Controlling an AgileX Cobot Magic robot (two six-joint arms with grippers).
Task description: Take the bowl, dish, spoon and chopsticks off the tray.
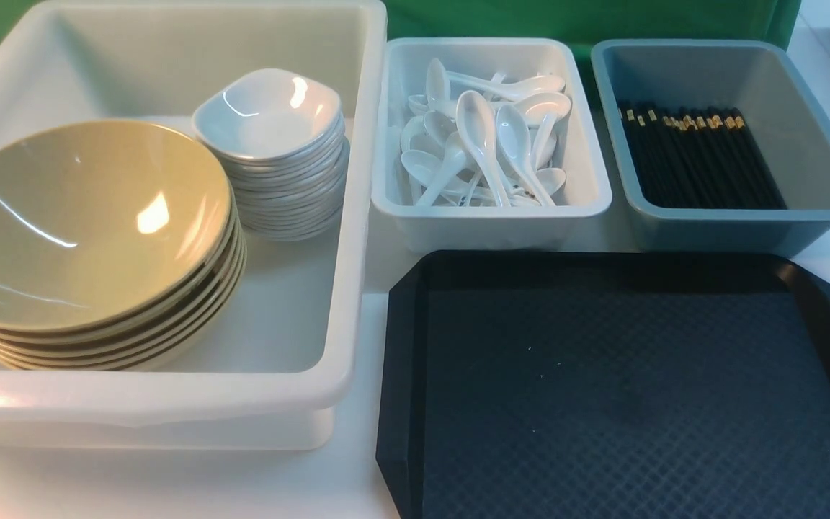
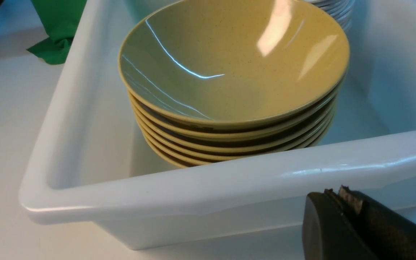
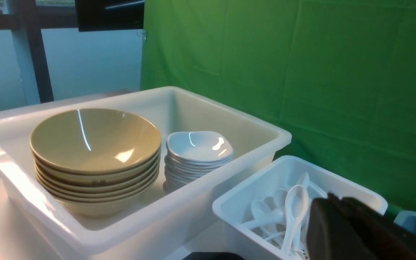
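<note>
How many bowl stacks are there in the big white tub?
1: the khaki bowls form one stack, beside the stacked white dishes. No other bowl stack shows.

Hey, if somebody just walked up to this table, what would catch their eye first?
Probably the tall stack of big khaki bowls, shiny and nested in the large white tub on the left, with a pile of small white dishes beside it. Next would come the wide black tray at the front right, with only a few pale specks showing on it. Behind it, black chopsticks with gold bands stand out in a grey-blue bin.
</note>
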